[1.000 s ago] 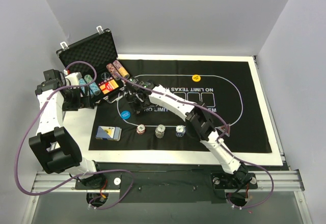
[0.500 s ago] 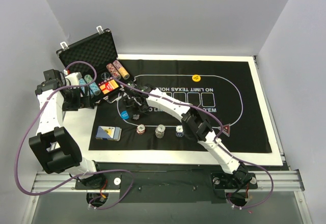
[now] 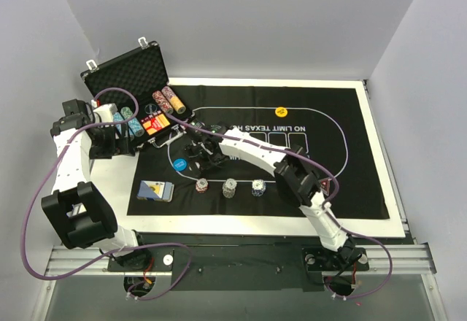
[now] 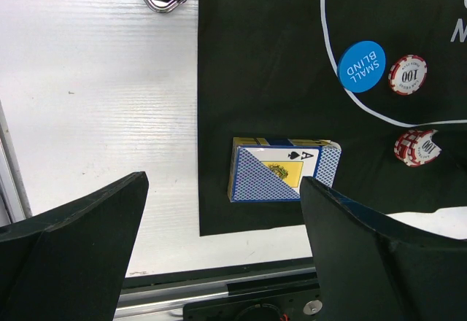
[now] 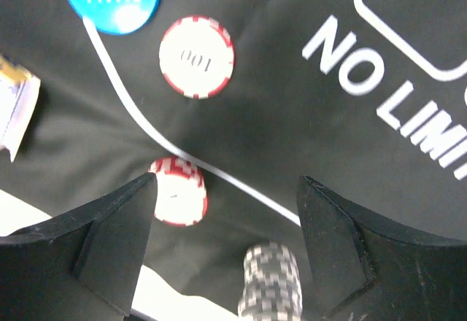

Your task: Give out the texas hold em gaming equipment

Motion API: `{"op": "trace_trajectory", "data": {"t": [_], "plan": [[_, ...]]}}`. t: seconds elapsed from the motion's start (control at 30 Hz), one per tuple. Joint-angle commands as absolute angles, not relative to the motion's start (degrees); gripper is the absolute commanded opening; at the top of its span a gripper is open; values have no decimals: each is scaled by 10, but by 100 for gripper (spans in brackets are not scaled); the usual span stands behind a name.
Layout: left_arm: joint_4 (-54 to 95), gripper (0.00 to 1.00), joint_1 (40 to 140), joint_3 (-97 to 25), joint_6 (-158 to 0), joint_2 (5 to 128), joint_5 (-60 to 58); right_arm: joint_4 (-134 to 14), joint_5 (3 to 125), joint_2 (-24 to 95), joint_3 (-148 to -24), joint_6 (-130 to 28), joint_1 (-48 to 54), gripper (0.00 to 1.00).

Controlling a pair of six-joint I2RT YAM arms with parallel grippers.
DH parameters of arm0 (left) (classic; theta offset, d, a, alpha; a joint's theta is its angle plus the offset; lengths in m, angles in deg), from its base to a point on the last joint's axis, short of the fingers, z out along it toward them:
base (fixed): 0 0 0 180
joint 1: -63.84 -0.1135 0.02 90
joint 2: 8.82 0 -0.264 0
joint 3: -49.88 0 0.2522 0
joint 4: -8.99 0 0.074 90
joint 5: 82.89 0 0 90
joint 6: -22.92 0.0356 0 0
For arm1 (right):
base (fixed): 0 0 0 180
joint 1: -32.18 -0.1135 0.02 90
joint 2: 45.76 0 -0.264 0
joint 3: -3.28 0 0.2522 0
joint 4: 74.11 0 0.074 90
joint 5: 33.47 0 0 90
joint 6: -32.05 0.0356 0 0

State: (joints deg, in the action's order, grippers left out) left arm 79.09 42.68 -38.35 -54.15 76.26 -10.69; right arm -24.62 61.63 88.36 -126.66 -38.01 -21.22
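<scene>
Red-and-white 100 chip (image 5: 197, 57) lies flat just beyond the right claw (image 5: 228, 184), which gapes wide, holding nothing.

Pale grey walls (image 3: 255, 22) are enclosing a white table (image 3: 241, 224) on three sides, with soft even light falling across it

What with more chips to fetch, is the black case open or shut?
Open: the case has its lid raised, showing foam lining, and chip rolls lie exposed in its base.
</scene>
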Motion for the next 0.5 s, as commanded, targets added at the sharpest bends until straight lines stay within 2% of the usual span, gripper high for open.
{"op": "trace_trajectory", "data": {"t": [0.0,0.17,0.47], "plan": [[775,97,421,-377,-532,738,-112,-228,601,797,-1203,-403,-239,73],[775,97,422,-375,-531,732,-110,-228,606,797,-1163,-404,-258,75],[775,97,421,-374,-531,730,-108,-228,607,831,-1197,-401,-273,75]]}}
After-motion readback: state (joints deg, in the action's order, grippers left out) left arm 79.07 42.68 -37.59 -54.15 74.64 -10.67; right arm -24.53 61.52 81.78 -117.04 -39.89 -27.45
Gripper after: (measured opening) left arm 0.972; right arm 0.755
